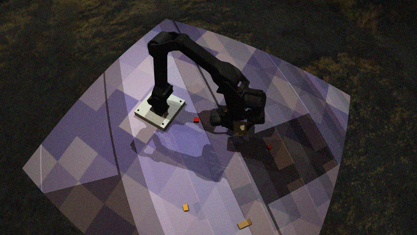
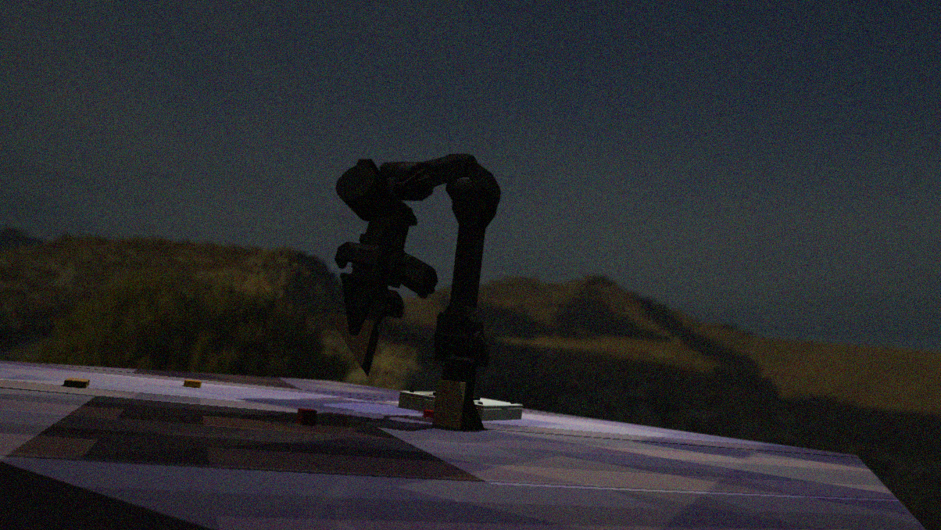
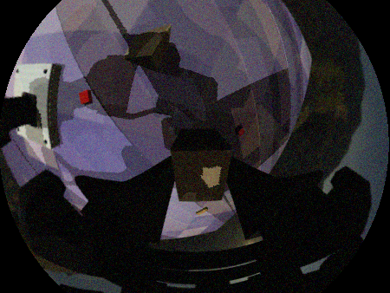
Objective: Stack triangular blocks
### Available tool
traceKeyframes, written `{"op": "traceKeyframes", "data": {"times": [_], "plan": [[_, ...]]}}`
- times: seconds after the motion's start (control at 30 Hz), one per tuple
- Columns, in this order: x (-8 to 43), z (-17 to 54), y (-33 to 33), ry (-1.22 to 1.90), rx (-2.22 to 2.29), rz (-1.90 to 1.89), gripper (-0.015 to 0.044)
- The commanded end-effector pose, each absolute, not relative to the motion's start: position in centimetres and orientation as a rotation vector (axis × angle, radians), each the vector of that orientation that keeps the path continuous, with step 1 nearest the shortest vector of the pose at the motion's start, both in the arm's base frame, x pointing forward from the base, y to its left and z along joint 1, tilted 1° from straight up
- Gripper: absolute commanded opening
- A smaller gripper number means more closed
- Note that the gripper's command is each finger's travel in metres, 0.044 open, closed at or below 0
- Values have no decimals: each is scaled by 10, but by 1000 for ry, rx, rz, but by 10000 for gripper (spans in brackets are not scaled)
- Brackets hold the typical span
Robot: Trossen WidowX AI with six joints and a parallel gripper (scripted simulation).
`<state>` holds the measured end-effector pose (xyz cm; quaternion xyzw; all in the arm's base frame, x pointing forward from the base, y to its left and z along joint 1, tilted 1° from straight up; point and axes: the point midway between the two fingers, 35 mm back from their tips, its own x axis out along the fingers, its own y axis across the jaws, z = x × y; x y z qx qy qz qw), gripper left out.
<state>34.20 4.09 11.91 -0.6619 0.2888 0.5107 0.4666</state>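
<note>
A brown triangular block [image 1: 237,131] [image 2: 359,343] [image 3: 186,171] is between the fingers of my gripper [image 1: 240,127] [image 2: 370,320] [image 3: 199,157], which is shut on it. It hangs well above the table, one narrow edge pointing down in the exterior view. The other triangular block [image 2: 450,406] [image 3: 147,47] stands on the table. In the top view it is hidden behind the hand. In the wrist view it lies beyond the held block, towards the top and a little left. The two blocks are apart.
A red block [image 1: 196,120] [image 2: 428,413] [image 3: 85,96] lies near the pale base plate [image 1: 143,113] [image 3: 55,108]. Another red block [image 1: 269,147] [image 2: 306,416] [image 3: 241,131] lies on the other side. An orange block [image 1: 185,207] [image 2: 192,383] and a tan slab [image 1: 243,224] [image 2: 76,382] lie farther off.
</note>
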Motion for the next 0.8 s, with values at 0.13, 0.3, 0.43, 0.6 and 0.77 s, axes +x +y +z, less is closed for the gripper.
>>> {"op": "traceKeyframes", "data": {"times": [0.13, 0.3, 0.43, 0.6, 0.77], "plan": [[344, 123, 41, 602, -1826, 1467, 0], [344, 124, 42, 519, -1931, 1602, 0], [344, 124, 42, 442, -2008, 1712, 0], [344, 126, 42, 329, -2096, 1852, 0], [344, 127, 42, 198, -2171, 1993, 0]]}}
